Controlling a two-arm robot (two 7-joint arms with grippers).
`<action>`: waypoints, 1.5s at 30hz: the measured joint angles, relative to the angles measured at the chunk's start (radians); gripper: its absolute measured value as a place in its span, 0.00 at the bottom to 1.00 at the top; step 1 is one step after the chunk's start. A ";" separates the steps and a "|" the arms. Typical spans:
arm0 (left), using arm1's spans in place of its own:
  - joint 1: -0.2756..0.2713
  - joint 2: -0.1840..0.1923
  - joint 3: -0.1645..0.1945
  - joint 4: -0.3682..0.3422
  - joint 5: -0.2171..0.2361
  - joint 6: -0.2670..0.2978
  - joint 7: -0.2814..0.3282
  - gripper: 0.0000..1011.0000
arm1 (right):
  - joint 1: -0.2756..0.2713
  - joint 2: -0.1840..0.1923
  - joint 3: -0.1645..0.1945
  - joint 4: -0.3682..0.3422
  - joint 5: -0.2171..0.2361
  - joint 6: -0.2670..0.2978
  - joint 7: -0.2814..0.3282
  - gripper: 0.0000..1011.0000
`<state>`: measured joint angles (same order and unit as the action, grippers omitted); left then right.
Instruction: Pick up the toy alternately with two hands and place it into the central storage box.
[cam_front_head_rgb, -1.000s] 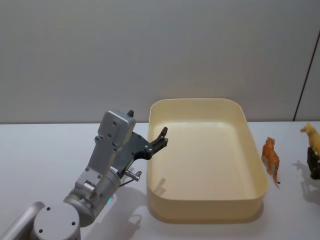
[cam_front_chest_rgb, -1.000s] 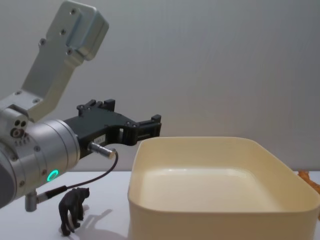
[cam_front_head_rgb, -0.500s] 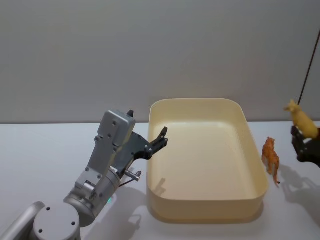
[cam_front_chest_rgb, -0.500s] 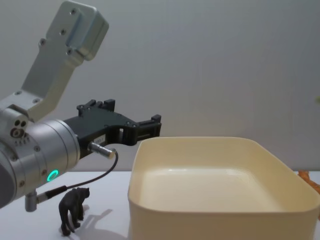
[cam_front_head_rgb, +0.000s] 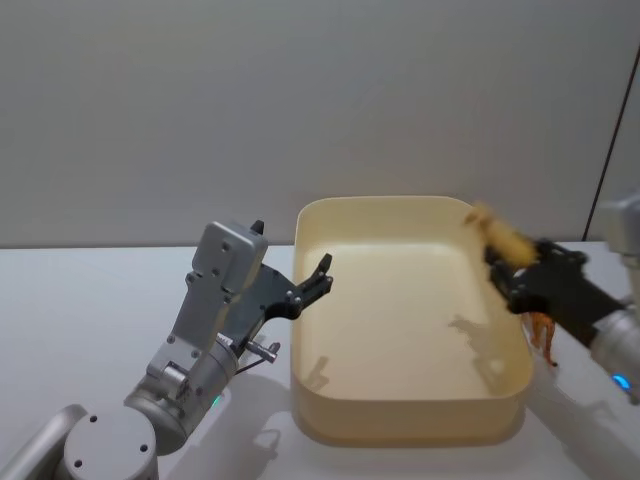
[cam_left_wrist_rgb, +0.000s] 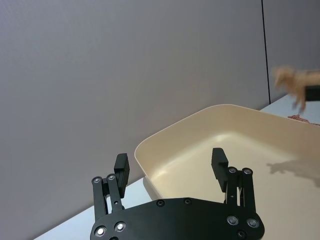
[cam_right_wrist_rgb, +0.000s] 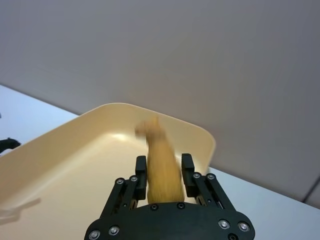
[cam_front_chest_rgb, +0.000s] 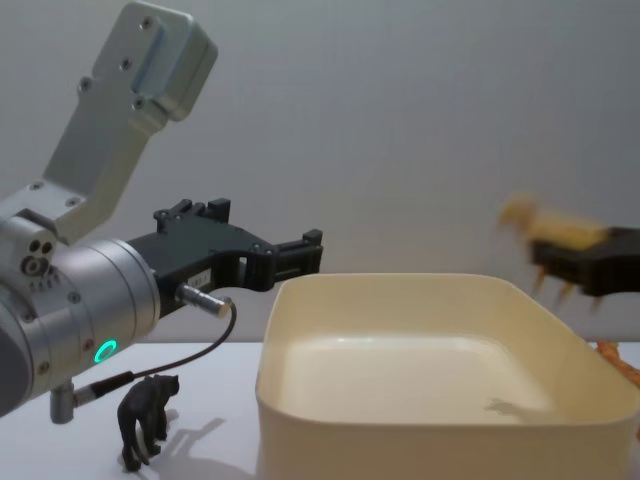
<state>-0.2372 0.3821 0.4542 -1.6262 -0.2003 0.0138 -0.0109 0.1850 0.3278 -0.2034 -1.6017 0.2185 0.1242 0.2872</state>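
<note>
Toy under transfer: yellow animal figure (cam_front_head_rgb: 503, 240) is clamped between the fingers of the right tool (cam_right_wrist_rgb: 164, 167), in the air over the 3 o'clock rim of the central storage box (cam_front_head_rgb: 400, 420). Box interior holds nothing, so placement is judged outstanding. Left tool (cam_left_wrist_rgb: 170, 160) hangs at the box's 9 o'clock rim, fingers spread wide, empty. On the bench (cam_front_head_rgb: 80, 300), an orange figure (cam_front_head_rgb: 547, 345) at 3 o'clock and a black figure (cam_front_chest_rgb: 147, 415) on the 9 o'clock side await collection. Nothing obstructs the drop.
</note>
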 joint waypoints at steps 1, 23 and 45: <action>0.000 0.000 0.000 0.000 0.000 0.000 0.000 0.99 | 0.009 -0.007 -0.005 0.007 -0.004 0.007 0.009 0.36; 0.000 0.000 0.000 0.000 0.000 0.000 0.000 0.99 | 0.093 -0.062 -0.041 0.091 -0.030 0.054 0.082 0.99; 0.000 0.000 0.000 0.000 0.000 0.000 0.000 0.99 | -0.131 0.112 0.110 -0.069 0.107 0.033 -0.118 0.99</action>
<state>-0.2372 0.3821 0.4542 -1.6262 -0.2004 0.0139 -0.0109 0.0543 0.4400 -0.0938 -1.6712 0.3260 0.1573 0.1696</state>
